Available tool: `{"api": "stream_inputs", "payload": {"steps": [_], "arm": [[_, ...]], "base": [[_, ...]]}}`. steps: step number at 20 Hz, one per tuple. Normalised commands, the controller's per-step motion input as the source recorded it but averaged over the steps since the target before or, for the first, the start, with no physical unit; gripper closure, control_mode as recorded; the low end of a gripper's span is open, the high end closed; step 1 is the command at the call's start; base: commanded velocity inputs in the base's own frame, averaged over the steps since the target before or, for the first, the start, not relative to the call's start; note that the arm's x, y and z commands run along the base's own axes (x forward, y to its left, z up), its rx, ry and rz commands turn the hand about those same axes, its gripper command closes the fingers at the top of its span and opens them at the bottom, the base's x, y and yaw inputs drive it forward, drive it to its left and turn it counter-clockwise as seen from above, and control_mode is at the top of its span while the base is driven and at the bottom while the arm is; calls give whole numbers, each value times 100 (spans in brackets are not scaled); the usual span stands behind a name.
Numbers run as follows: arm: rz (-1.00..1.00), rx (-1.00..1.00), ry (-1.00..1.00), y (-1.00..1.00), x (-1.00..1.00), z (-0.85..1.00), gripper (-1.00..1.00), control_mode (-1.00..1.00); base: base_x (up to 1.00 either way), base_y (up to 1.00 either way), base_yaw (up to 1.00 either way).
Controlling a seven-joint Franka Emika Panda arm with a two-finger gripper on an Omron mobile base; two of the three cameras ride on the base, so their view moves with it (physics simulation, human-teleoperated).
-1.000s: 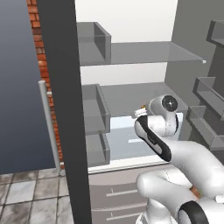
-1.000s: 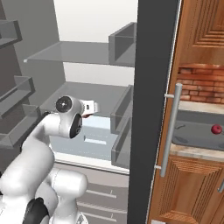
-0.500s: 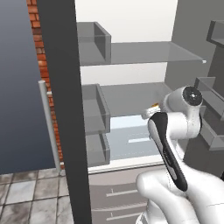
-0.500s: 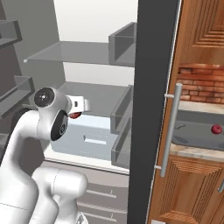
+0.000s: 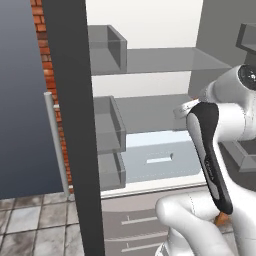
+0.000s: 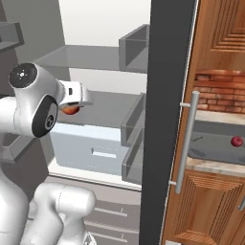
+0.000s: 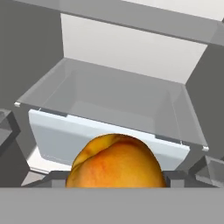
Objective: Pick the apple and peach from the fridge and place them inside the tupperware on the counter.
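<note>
While the fridge (image 6: 158,95) stands with its doors swung wide, the white arm reaches into its white interior, and the fingers (image 7: 114,186) are closed on the peach (image 7: 116,162). From the hand view, the orange-yellow fruit with its reddish blush sits right at the bottom, pressed between the dark finger tips on either side of it, with the pale drawer (image 7: 105,131) and the grey shelf above it lying beyond. From the right base view, a sliver of the peach (image 6: 71,109) shows just under the white end of the hand, held in the air in front of the middle shelf (image 6: 103,112) and above the drawer (image 6: 91,148), touching neither. From the left base view, the arm's dark-padded forearm crosses in front of the same shelf level, and the hand itself is mostly hidden behind the arm's own body; a small orange patch also shows low behind the arm, too little to tell what it is.

Off to the right of the fridge door, beyond its silver bar handle (image 6: 185,139), the apple (image 6: 236,141) lies as a small dark red ball inside the tupperware (image 6: 210,143), the shallow grey container that rests on the beige bench (image 6: 215,166) over brown wooden cabinets. Red brick wall shows behind it.
</note>
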Motion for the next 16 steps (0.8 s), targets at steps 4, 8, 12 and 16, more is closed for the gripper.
{"api": "stream_inputs", "payload": {"steps": [4, 8, 12, 16], "arm": [[0, 0, 0, -1, -33, 46, 100, -100], [0, 0, 0, 0, -70, 8, 100, -100], [0, 0, 0, 0, -4, -20, 100, -100], [0, 0, 0, 0, 28, -26, 100, -100]], "base": [[0, 0, 0], [0, 0, 0], [0, 0, 0], [0, 0, 0]]}}
